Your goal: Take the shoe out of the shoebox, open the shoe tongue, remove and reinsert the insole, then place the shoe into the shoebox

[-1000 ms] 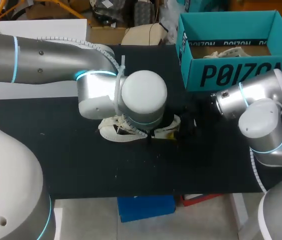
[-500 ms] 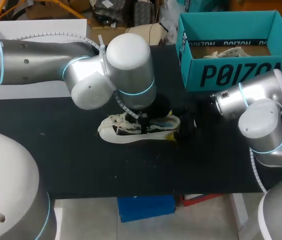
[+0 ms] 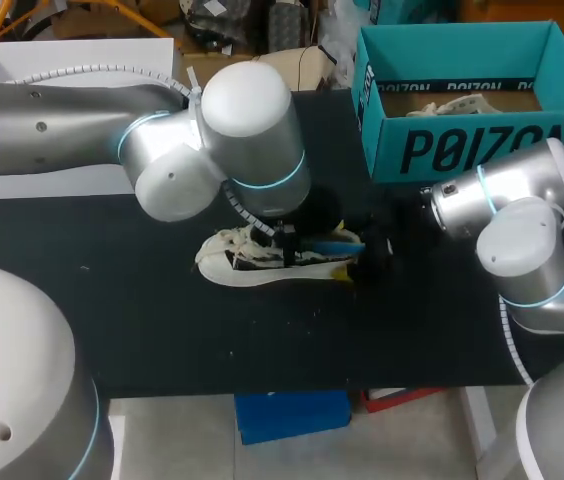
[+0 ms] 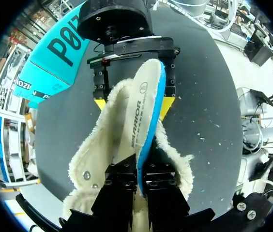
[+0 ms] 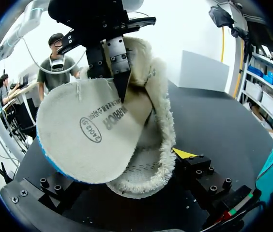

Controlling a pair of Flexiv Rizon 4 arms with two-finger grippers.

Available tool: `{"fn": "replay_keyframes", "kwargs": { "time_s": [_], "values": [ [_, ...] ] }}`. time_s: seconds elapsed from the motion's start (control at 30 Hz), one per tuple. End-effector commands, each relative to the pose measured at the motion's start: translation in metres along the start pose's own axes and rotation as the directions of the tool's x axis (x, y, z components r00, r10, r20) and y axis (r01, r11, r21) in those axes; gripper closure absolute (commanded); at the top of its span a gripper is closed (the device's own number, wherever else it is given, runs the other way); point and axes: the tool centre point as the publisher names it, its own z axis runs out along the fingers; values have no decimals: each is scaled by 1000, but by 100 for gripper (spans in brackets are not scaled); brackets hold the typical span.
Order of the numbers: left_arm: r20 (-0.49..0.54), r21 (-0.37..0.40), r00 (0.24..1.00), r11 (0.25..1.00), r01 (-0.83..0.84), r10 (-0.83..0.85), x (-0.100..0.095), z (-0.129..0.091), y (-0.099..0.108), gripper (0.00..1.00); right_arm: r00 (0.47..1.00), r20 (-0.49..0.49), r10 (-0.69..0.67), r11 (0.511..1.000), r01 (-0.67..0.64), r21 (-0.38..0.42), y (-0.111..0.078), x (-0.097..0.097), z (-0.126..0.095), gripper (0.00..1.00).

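Observation:
The white fleece-lined shoe lies on the black table, toe toward my left. My left gripper is shut on the blue-edged insole, which stands half out of the shoe's opening. In the head view the insole's blue edge shows above the heel. My right gripper straddles the heel, a yellow tip pressed on each side. From the right wrist, the insole covers one finger, and the other yellow tip touches the fleece heel. The teal shoebox stands at the back right.
Inside the shoebox lies another pale shoe. A white box sits at the table's back left. The table's front edge runs well below the shoe, with bare black surface to the left.
My left arm has drawn up and back from over the shoe, pulling the insole partly out; its blue edge now shows at the heel. The right arm has kept still.

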Motion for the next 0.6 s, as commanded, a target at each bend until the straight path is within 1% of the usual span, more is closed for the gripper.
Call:
{"fn": "replay_keyframes", "kwargs": {
  "time_s": [0.03, 0.17, 0.2, 0.27, 0.37, 0.5, 0.6],
  "values": [
    [-10, 78, 999, 996, -45, 46, 1, 8, 1, 89, 1000, 2, 2, 1000, -2, 2, -1, -1, 3, 100],
    [-39, 164, 994, 982, -97, 105, 0, 18, -2, 65, 1000, 2, 2, 1000, -2, 2, -1, -1, 3, 100],
    [-40, 173, 993, 979, -107, 115, 1, 19, -3, 61, 1000, 2, 2, 1000, -2, 2, -1, -1, 3, 100],
    [-40, 180, 991, 977, -115, 124, 1, 22, -5, 60, 1000, 2, 2, 1000, -2, 2, -1, -1, 3, 100],
    [-20, 195, 990, 972, -132, 139, 1, 21, -9, 61, 1000, 2, 2, 1000, -2, 2, -1, -1, 3, 100],
    [19, 224, 984, 958, -179, 180, 0, 14, -18, 65, 1000, 2, 2, 1000, -2, 2, -1, -1, 3, 100],
    [42, 232, 975, 947, -223, 219, 2, 9, -28, 65, 1000, 2, 2, 1000, -2, 2, -1, -1, 3, 100]
  ]
}}
